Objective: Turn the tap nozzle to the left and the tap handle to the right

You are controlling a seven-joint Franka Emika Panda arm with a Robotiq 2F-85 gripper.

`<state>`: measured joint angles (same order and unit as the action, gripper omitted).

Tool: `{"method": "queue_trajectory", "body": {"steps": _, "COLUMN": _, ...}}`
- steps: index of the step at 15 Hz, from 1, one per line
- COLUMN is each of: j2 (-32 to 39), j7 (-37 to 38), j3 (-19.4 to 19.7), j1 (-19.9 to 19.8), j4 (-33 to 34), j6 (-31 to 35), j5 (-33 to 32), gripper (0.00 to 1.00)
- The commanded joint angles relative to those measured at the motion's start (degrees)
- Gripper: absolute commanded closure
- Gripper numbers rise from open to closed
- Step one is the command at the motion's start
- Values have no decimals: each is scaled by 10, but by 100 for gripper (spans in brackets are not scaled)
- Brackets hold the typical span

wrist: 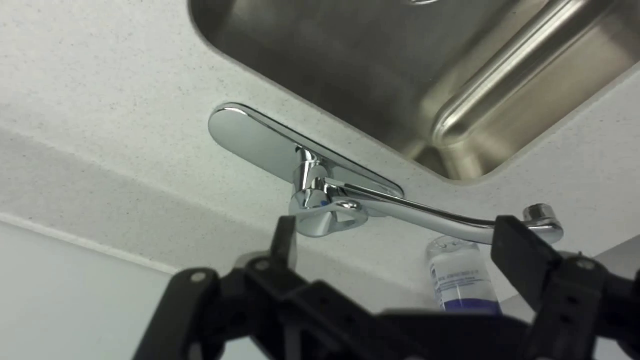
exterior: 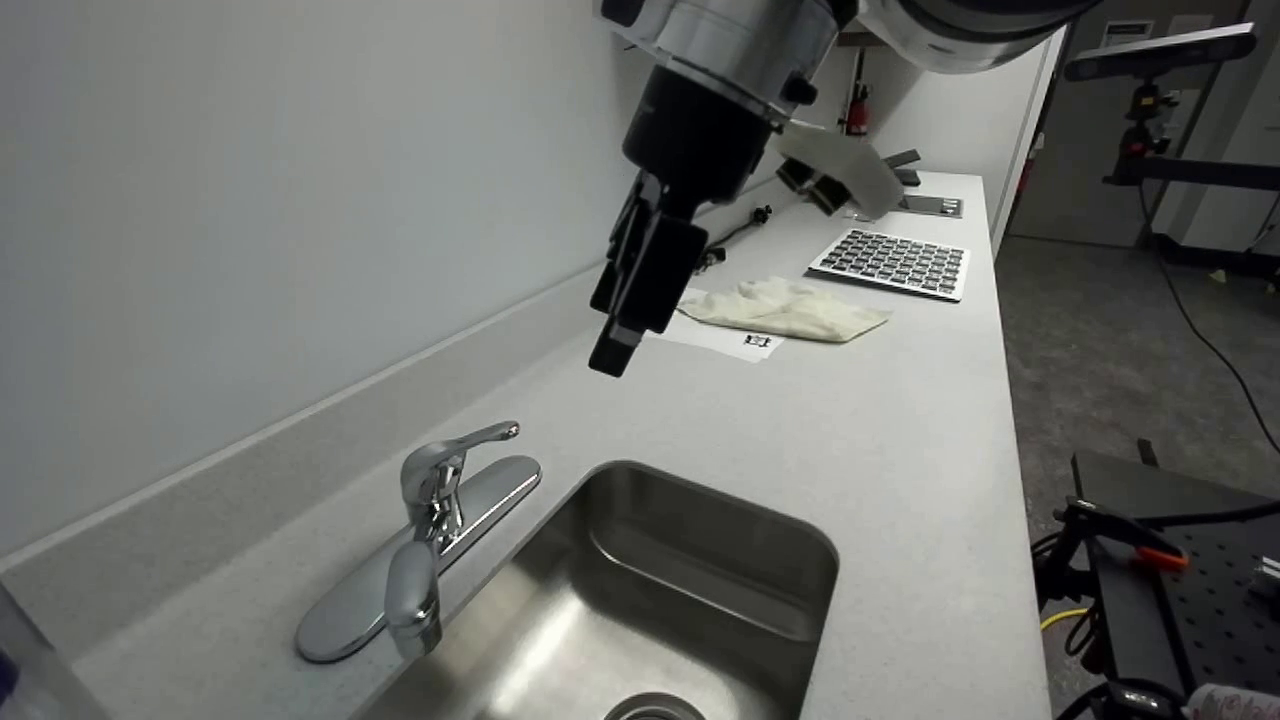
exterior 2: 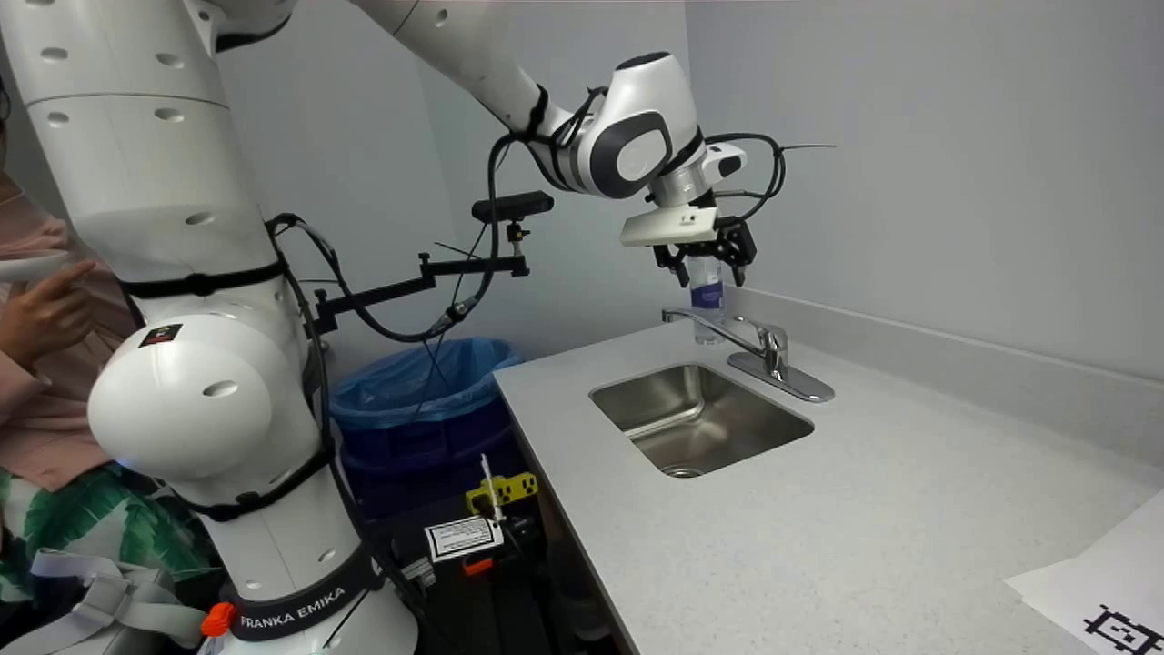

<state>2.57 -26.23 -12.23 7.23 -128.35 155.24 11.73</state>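
The chrome tap nozzle (exterior: 410, 595) (exterior 2: 714, 326) (wrist: 430, 215) is a slim tube; in an exterior view it points left from the faucet, along the sink's far end. In the wrist view it runs right, its tip turned up in the picture. The chrome tap handle (exterior: 480, 436) (exterior 2: 757, 325) (wrist: 330, 220) tops the faucet's round body, with a looped free end. My gripper (exterior: 608, 335) (exterior 2: 710, 277) (wrist: 397, 224) is open and empty, in the air above the faucet, touching neither part. In the wrist view the right finger covers part of the nozzle near its tip.
A steel sink (exterior: 690, 560) (exterior 2: 700, 418) (wrist: 350, 65) lies beside the faucet. A clear bottle with a purple label (exterior 2: 707, 298) (wrist: 462, 275) stands behind the nozzle. The wall (exterior: 250, 200) rises behind the faucet. A cloth (exterior: 785, 310) and paper lie on the counter.
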Motion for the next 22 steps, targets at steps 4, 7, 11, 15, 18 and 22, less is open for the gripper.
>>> {"method": "queue_trajectory", "body": {"steps": 4, "j2": -100, "j7": -62, "j3": 25, "j1": 12, "j4": -81, "j6": -23, "j5": 90, "gripper": 0}}
{"method": "queue_trajectory", "body": {"steps": 7, "j2": -124, "j7": -59, "j3": 42, "j1": 21, "j4": -103, "j6": -25, "j5": 91, "gripper": 0}}
{"method": "queue_trajectory", "body": {"steps": 11, "j2": -148, "j7": -49, "j3": 64, "j1": 33, "j4": -125, "j6": -26, "j5": 81, "gripper": 0}}
{"method": "queue_trajectory", "body": {"steps": 15, "j2": -130, "j7": -34, "j3": 73, "j1": 39, "j4": -117, "j6": -11, "j5": 63, "gripper": 0}}
{"method": "queue_trajectory", "body": {"steps": 18, "j2": -134, "j7": -33, "j3": 76, "j1": 41, "j4": -120, "j6": -11, "j5": 63, "gripper": 0}}
{"method": "queue_trajectory", "body": {"steps": 22, "j2": -136, "j7": -33, "j3": 76, "j1": 42, "j4": -123, "j6": -11, "j5": 62, "gripper": 0}}
